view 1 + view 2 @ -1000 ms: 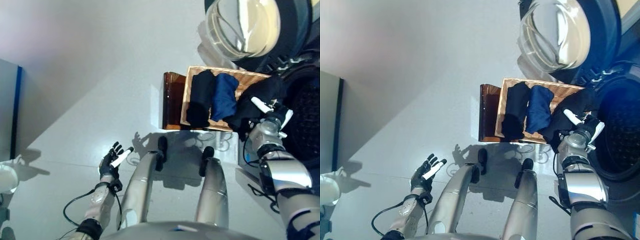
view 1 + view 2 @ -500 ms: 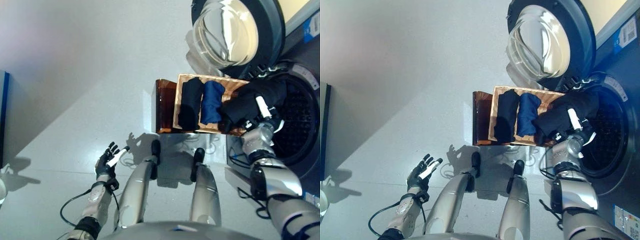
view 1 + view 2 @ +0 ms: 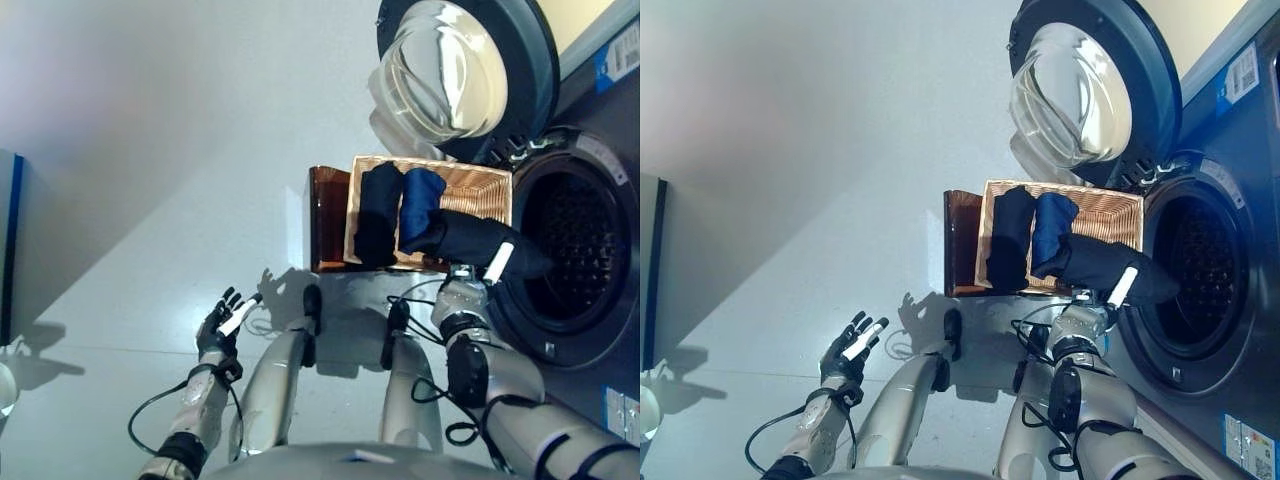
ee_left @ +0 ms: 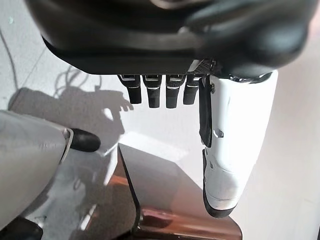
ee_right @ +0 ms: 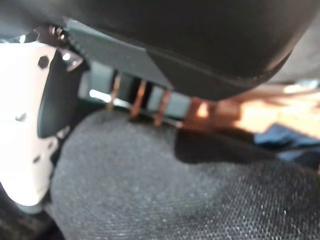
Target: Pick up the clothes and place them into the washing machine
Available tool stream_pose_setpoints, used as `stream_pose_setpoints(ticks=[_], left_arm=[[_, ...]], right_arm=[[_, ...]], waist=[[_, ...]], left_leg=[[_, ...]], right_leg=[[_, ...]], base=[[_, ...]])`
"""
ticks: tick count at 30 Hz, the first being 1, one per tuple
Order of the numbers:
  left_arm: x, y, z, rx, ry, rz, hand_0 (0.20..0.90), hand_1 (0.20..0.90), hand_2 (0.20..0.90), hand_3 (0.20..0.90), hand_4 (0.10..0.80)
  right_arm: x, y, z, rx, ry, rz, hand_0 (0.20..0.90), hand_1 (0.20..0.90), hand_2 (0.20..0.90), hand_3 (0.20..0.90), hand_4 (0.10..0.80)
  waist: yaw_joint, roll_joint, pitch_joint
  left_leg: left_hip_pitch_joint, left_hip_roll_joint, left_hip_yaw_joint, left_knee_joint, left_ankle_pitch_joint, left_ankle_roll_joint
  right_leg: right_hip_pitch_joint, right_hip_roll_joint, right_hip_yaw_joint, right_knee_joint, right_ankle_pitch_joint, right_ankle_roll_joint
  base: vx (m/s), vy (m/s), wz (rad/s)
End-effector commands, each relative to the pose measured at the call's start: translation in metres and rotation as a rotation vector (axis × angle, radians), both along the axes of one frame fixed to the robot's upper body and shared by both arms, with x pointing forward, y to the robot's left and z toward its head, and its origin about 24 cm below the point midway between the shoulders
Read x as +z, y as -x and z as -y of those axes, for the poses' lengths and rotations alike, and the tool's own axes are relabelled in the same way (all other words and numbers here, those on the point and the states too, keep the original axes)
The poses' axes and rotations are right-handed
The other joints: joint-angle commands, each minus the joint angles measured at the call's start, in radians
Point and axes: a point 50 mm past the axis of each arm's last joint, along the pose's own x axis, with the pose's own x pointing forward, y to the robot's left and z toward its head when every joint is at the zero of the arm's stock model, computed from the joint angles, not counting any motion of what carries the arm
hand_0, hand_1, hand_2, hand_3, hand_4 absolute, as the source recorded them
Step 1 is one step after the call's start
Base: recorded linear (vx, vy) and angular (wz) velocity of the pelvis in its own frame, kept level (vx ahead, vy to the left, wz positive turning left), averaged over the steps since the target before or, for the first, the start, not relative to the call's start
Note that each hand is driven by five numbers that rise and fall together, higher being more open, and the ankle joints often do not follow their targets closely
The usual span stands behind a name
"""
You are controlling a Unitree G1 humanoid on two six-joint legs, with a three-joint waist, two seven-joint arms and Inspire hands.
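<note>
A black garment (image 3: 470, 240) hangs from my right hand (image 3: 494, 266), which is shut on it, thumb over the cloth (image 5: 175, 190). Its far end reaches the rim of the washing machine's open drum (image 3: 570, 250). Just left of it, a wicker basket (image 3: 480, 178) holds a black piece of clothing (image 3: 378, 212) and a blue one (image 3: 420, 205) side by side. My left hand (image 3: 222, 328) hovers low on the left over the floor, open and holding nothing, its white-covered thumb (image 4: 235, 135) straight.
The washer's round glass door (image 3: 450, 65) stands swung open above the basket. The basket rests on a brown stand (image 3: 325, 220). A blue-edged panel (image 3: 8, 240) stands at the far left. Pale floor lies between it and the basket.
My right hand has turned and drawn the black garment back toward me and a little left. The view has shifted, showing more of the washer. The left hand stays put.
</note>
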Motion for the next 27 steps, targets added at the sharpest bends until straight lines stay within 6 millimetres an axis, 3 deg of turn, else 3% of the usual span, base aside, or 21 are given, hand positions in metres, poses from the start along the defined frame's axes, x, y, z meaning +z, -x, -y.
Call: stream_pose_setpoints(ticks=[1,6,11,12,13,14,15,16,21,27], left_arm=[[0.0,0.005,0.001,0.009,-0.01,0.023,0.9,0.9,0.9,0.9,0.8],[0.002,0.004,0.001,-0.009,-0.03,0.031,0.9,0.9,0.9,0.9,0.8],[-0.001,0.009,0.0,-0.002,-0.028,0.016,0.9,0.9,0.9,0.9,0.8],[-0.001,0.011,0.0,0.001,-0.027,0.011,0.9,0.9,0.9,0.9,0.8],[-0.002,0.012,0.0,0.0,-0.026,0.01,0.9,0.9,0.9,0.9,0.8],[-0.002,0.013,0.0,0.005,-0.028,0.007,0.9,0.9,0.9,0.9,0.8],[-0.002,0.013,0.0,0.005,-0.027,0.006,0.9,0.9,0.9,0.9,0.8],[-0.002,0.014,-0.001,0.016,-0.026,0.004,0.9,0.9,0.9,0.9,0.8],[-0.008,0.023,-0.002,0.027,-0.035,-0.04,0.9,0.9,0.9,0.9,0.8],[-0.01,0.027,0.003,-0.012,-0.052,-0.053,0.9,0.9,0.9,0.9,0.8]], right_arm=[[0.069,-0.003,0.067,-0.179,0.235,0.144,0.2,0.2,0.2,0.2,0.3],[0.097,-0.005,0.088,-0.218,0.284,0.151,0.2,0.2,0.2,0.2,0.3],[0.108,-0.004,0.097,-0.212,0.329,0.129,0.2,0.2,0.2,0.2,0.3],[0.11,-0.004,0.099,-0.215,0.336,0.126,0.2,0.2,0.2,0.2,0.3],[0.114,-0.004,0.1,-0.218,0.346,0.128,0.2,0.2,0.2,0.2,0.3],[0.12,-0.004,0.104,-0.235,0.351,0.137,0.2,0.2,0.2,0.2,0.3],[0.12,-0.004,0.104,-0.235,0.351,0.136,0.2,0.2,0.2,0.2,0.3],[0.124,-0.003,0.106,-0.256,0.34,0.143,0.2,0.2,0.2,0.2,0.3],[0.131,0.009,0.119,-0.434,0.219,0.204,0.2,0.2,0.2,0.2,0.3],[0.145,0.013,0.131,-0.46,0.214,0.158,0.2,0.2,0.2,0.2,0.3]], waist=[[0.009,0.057,-0.052],[0.012,0.071,-0.051],[0.008,0.072,-0.044],[0.01,0.073,-0.048],[0.007,0.071,-0.039],[0.007,0.072,-0.042],[0.006,0.072,-0.036],[0.008,0.072,-0.04],[0.013,0.088,-0.039],[0.03,0.115,-0.063]], left_leg=[[-0.044,0.055,-0.063,0.126,-0.069,-0.135],[-0.118,0.057,-0.066,0.26,-0.118,-0.129],[-0.199,0.071,-0.069,0.416,-0.181,-0.123],[-0.204,0.075,-0.075,0.446,-0.218,-0.123],[-0.234,0.077,-0.073,0.48,-0.209,-0.12],[-0.251,0.08,-0.08,0.523,-0.252,-0.12],[-0.263,0.08,-0.075,0.524,-0.231,-0.118],[-0.269,0.08,-0.081,0.555,-0.27,-0.121],[-0.317,0.071,-0.081,0.626,-0.301,-0.117],[-0.339,0.06,-0.069,0.618,-0.301,-0.113]], right_leg=[[-0.002,-0.02,0.034,-0.076,0.118,0.026],[-0.082,-0.014,0.056,0.064,0.064,0.012],[-0.168,-0.003,0.076,0.216,0.009,-0.008],[-0.178,0.002,0.083,0.255,-0.029,-0.007],[-0.206,0.002,0.084,0.282,-0.022,-0.017],[-0.234,0.009,0.092,0.347,-0.071,-0.019],[-0.245,0.007,0.09,0.343,-0.05,-0.023],[-0.253,0.013,0.097,0.377,-0.089,-0.023],[-0.317,0.014,0.111,0.473,-0.134,-0.034],[-0.359,0.012,0.124,0.476,-0.132,-0.028]], base=[[0.0,0.0,0.0],[-0.026,0.006,0.01],[-0.009,-0.014,0.02],[-0.034,-0.03,-0.04],[0.054,-0.044,0.02],[-0.133,-0.028,0.04],[0.076,-0.043,0.03],[0.0,0.0,0.0],[0.018,-0.003,0.0],[0.014,0.035,-0.01]])
